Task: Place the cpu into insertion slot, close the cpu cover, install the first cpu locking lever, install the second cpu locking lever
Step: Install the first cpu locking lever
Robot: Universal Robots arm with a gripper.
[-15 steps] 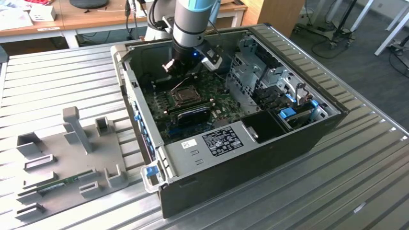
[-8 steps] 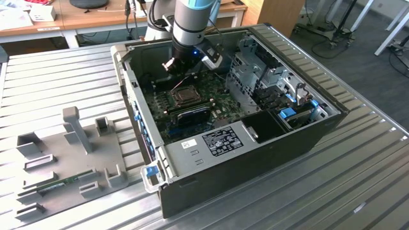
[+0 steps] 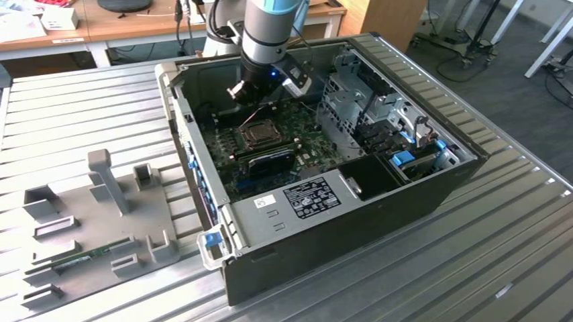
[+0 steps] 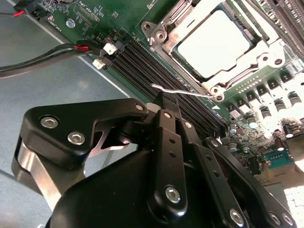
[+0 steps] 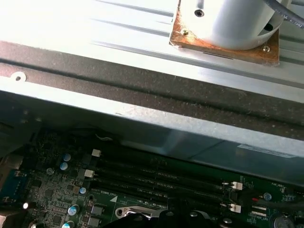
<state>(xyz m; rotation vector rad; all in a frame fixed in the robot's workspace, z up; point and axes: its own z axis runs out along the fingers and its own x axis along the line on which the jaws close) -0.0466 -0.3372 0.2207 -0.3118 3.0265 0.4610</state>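
A: How far is the work judged to be?

B: The cpu [image 4: 213, 42] is seen lying flat inside the insertion slot [image 4: 153, 29], and the cpu cover [image 4: 259, 59] is laid down around it. So the first two steps are judged as done. One thin locking lever [image 4: 183, 91] is seen just beside the insertion slot, between it and the memory slots [image 4: 142, 66]. It stands off from the frame and is judged as not yet hooked. Of the other lever nothing sure can be told.

A: And the pincer?

B: The pincer [image 4: 170, 100] is held closed, with its tips right at that lever. The lever is not pinched; whether it is touched cannot be told.

A: Can any writing be read?

B: A white label [image 3: 310, 199] with black print is stuck inside the computer case [image 3: 268, 268], well apart from the insertion slot. Small white print is found on the green board [image 4: 95, 14] around the slot. All of it is too small to be read.
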